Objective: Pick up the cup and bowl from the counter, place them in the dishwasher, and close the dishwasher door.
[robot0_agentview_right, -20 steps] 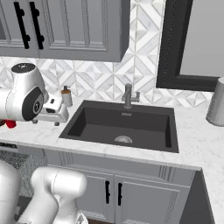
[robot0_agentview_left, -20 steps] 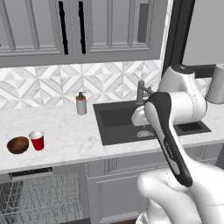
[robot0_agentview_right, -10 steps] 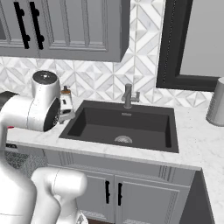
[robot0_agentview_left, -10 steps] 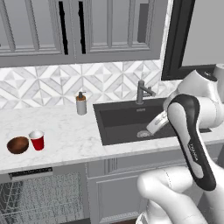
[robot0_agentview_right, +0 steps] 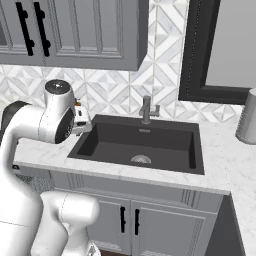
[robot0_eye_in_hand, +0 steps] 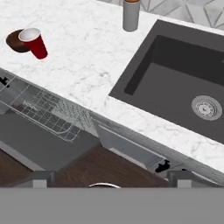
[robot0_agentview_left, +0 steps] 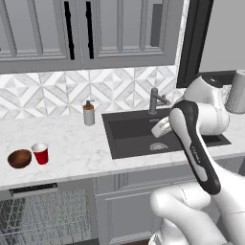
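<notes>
The red cup (robot0_agentview_left: 40, 153) stands upright on the white marble counter (robot0_agentview_left: 76, 143) at the far left, with the dark brown bowl (robot0_agentview_left: 19, 158) touching or nearly touching its left side. In the hand view the cup (robot0_eye_in_hand: 35, 42) and bowl (robot0_eye_in_hand: 16, 40) sit at the top left. Below the counter the dishwasher (robot0_agentview_left: 33, 190) is open, showing its wire rack (robot0_eye_in_hand: 39, 107) above the lowered door (robot0_eye_in_hand: 30, 140). My gripper (robot0_agentview_left: 161, 128) hangs in front of the counter, short of the sink, far right of both dishes. Its fingertips (robot0_eye_in_hand: 43, 178) stand wide apart, so the gripper (robot0_eye_in_hand: 111, 180) is open and holds nothing.
A grey soap bottle (robot0_agentview_left: 88, 114) stands at the backsplash left of the black sink (robot0_agentview_left: 148, 136) and its faucet (robot0_agentview_left: 155, 99). A grey canister (robot0_agentview_right: 247, 117) sits at the counter's far right. Grey cabinet doors (robot0_agentview_right: 127, 220) and wood floor (robot0_eye_in_hand: 109, 164) lie below.
My arm has swung to the right. The cup, the bowl and the dishwasher have not moved.
</notes>
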Motion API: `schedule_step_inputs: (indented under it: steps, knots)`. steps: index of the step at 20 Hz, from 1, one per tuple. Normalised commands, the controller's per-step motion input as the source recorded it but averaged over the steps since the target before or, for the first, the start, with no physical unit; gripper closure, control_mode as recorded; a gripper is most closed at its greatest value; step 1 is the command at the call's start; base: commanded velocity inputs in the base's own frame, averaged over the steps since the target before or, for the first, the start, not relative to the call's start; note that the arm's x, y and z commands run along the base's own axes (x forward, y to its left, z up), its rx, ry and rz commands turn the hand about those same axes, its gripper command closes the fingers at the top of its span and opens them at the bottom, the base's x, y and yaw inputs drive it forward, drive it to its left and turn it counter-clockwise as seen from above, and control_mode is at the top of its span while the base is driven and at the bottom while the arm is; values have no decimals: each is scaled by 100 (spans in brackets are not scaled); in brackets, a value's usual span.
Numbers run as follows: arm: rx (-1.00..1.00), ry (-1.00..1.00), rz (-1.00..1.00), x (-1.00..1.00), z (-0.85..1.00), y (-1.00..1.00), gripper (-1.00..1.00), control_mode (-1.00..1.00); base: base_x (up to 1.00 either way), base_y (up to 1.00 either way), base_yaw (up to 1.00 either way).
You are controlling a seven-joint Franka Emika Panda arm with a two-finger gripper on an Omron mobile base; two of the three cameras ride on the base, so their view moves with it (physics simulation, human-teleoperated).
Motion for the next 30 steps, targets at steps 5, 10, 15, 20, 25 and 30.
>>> schedule_step_inputs:
  steps: [5, 10, 15, 20, 25, 30]
  knots:
    - [0, 4, -1, 50, -2, -5, -100, -100, 0, 0, 0]
    - [0, 9, 0, 47, -3, 0, -100, -100, 0, 0, 0]
    - [0, 7, 0, 29, -7, 0, -100, 100, 3, -8, 7]
    - [0, 0, 0, 0, 0, 0, -100, 100, -22, -28, 72]
    - [0, 0, 0, 0, 0, 0, -100, 100, -21, -24, 92]
    - [0, 0, 0, 0, 0, 0, -100, 100, -45, -47, 60]
